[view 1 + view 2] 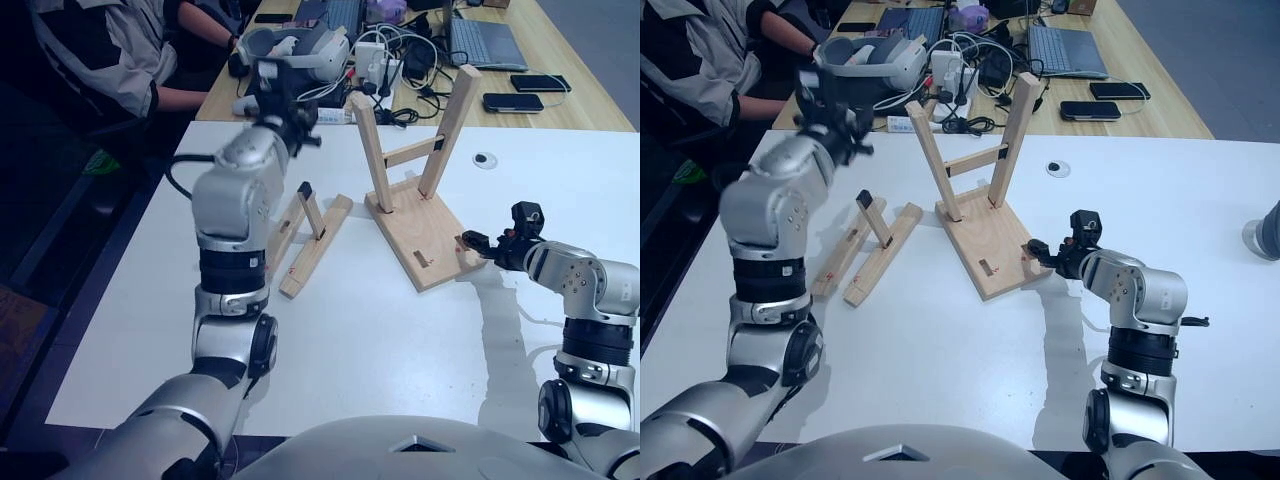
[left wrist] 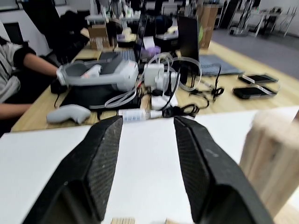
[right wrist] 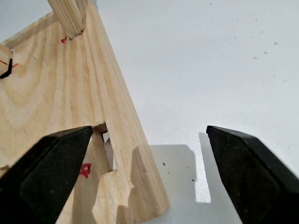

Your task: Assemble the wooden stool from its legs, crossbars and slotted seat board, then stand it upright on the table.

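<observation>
The slotted seat board (image 1: 425, 235) lies flat on the white table (image 1: 380, 340). Two legs (image 1: 372, 150) stand in its far slots, joined by a crossbar (image 1: 412, 152). A second pair of legs with its crossbar (image 1: 305, 240) lies loose to the board's left. My right gripper (image 1: 470, 242) sits open at the board's near right corner; in the right wrist view the gripper (image 3: 149, 135) straddles the board's edge (image 3: 126, 140) beside an empty slot (image 3: 106, 140). My left gripper (image 1: 272, 92) is held high over the table's far left, open and empty (image 2: 147, 126), with a leg (image 2: 275, 163) beside it.
Behind the table a wooden desk (image 1: 560, 105) carries a headset (image 1: 300, 50), laptops, phones and cables. A person sits at its left end. A small round disc (image 1: 485, 160) lies on the table's far right. A grey object (image 1: 1265, 235) shows at the right edge.
</observation>
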### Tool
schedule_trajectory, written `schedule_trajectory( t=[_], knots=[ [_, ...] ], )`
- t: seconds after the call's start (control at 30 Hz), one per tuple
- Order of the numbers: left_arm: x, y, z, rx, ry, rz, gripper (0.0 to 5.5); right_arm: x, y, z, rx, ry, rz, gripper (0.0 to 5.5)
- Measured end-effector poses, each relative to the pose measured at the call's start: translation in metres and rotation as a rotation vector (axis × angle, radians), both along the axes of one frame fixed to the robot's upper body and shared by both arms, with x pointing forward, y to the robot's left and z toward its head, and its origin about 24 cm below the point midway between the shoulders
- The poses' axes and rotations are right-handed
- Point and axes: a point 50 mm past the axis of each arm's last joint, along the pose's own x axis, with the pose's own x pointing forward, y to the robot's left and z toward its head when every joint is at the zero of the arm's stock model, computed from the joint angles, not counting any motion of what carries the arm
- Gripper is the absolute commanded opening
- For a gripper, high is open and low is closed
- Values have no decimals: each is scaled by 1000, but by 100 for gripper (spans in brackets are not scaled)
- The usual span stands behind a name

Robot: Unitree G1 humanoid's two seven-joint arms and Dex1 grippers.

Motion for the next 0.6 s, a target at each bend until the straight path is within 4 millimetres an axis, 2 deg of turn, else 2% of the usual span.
schedule_trajectory(
  t=[0.1,0.17,0.3,0.37,0.47,0.6],
  knots=[
    [-1,1,2,-8,7,0,200,0,0,0,0,0,0,454],
    [-4,3,-5,-4,34,3,200,0,0,0,0,-1,0,454],
    [-9,7,-48,6,189,21,200,1,0,0,0,-2,1,454],
    [-18,4,-84,90,375,-33,200,1,0,0,0,-1,1,454],
    [-24,-6,-87,232,377,-118,200,1,0,0,0,-3,1,454],
    [-22,-2,-86,278,355,-96,200,1,0,0,0,-4,2,454]
  ],
)
